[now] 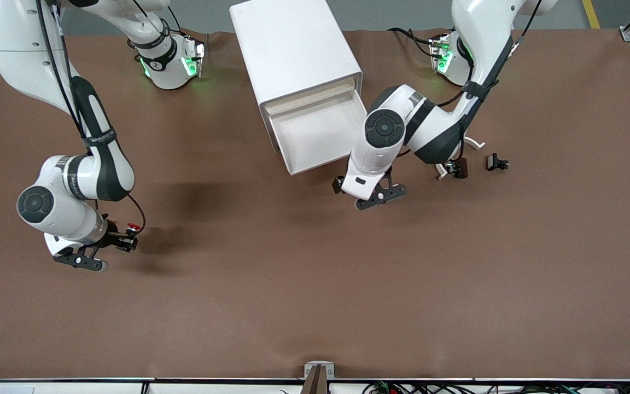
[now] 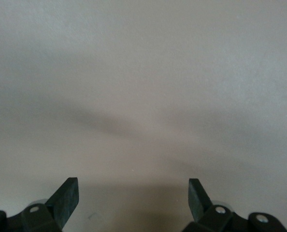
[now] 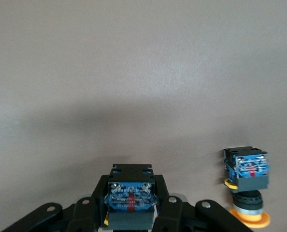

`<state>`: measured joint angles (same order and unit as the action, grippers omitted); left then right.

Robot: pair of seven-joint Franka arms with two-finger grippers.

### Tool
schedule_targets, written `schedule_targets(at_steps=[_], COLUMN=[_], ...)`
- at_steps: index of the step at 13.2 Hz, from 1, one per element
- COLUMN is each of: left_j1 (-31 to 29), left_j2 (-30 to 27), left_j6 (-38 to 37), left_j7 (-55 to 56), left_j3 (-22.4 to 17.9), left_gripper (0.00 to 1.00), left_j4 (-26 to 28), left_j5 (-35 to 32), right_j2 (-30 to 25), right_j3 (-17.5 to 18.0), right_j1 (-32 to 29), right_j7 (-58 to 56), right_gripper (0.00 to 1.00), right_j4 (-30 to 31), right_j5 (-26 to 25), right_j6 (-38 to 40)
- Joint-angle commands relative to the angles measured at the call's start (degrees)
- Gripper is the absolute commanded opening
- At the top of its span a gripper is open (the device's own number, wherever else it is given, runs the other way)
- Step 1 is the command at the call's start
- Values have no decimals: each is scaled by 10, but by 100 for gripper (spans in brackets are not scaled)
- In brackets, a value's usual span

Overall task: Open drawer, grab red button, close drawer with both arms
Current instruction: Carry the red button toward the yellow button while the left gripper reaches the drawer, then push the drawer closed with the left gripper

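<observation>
- right gripper (image 1: 128, 241) clamped on the button (image 1: 134, 226), red cap showing; over the table (image 1: 315, 306), well apart from the cabinet (image 1: 293, 49), toward the right arm's end
- second button, yellow-orange cap (image 3: 246, 186), stands near the held one
- drawer (image 1: 315, 137), top of the cabinet, pulled out
- left gripper (image 1: 372, 197) fingers apart, holding nothing, over the table just beside the drawer's front

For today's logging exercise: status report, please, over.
Right gripper shut on button, over table. Left gripper open at drawer front. Drawer open; nothing seen blocking it.
</observation>
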<state>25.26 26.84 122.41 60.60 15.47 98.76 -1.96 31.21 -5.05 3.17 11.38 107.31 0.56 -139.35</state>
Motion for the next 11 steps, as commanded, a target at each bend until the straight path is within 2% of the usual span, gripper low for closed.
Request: schedule_targets(at_steps=[1, 9, 11], left_j1=[-2, 44, 45], left_j2=[1, 22, 26], left_j6=[3, 4, 18], left_j7=[12, 28, 31], left_j3=[19, 22, 31], left_gripper=[100, 100, 100], left_j4=[-2, -4, -3], left_j5=[4, 17, 47], right_j2=[9, 20, 20], right_j3=[12, 12, 12], right_j1=[-12, -15, -19], right_j7=[3, -17, -16], right_gripper=[0, 0, 0], right_j4=[9, 11, 10], right_j5=[-10, -25, -25], right_j6=[-15, -15, -15])
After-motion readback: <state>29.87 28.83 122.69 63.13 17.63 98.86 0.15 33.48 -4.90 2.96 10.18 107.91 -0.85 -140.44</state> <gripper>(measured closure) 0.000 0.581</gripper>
